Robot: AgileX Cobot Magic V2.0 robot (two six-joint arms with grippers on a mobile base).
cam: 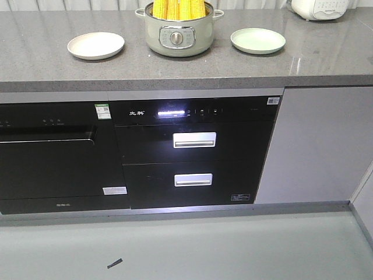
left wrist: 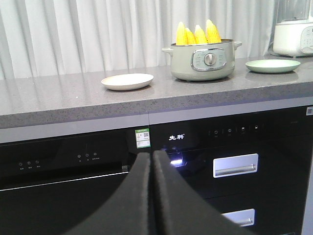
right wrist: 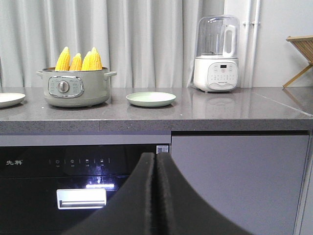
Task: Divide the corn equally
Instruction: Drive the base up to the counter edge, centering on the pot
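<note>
The grey stone desk (cam: 46, 64) runs across every view, with black built-in units (cam: 195, 151) set under its near edge. All the views show the white curtain (left wrist: 73, 34) behind it. Every view takes in the white blender (right wrist: 216, 54) far right on the desk, and the right wrist view alone a wooden rack (right wrist: 301, 54) beyond it. Mid-desk sits a pale green pot (cam: 178, 38) between a cream plate (cam: 96, 45) on its left and a green plate (cam: 258, 41) on its right, both apart from it. The corn (cam: 178, 9) stands upright in the pot, four cobs with points up. Neither arm shows from the front. Each wrist view has its own claw low in the foreground, partly covering the black units: the left claw (left wrist: 151, 156) and right claw (right wrist: 156, 155) both have their pads pressed together on nothing. Only the front view shows the floor (cam: 233, 245), with a small dark scrap (cam: 115, 263) on it.
</note>
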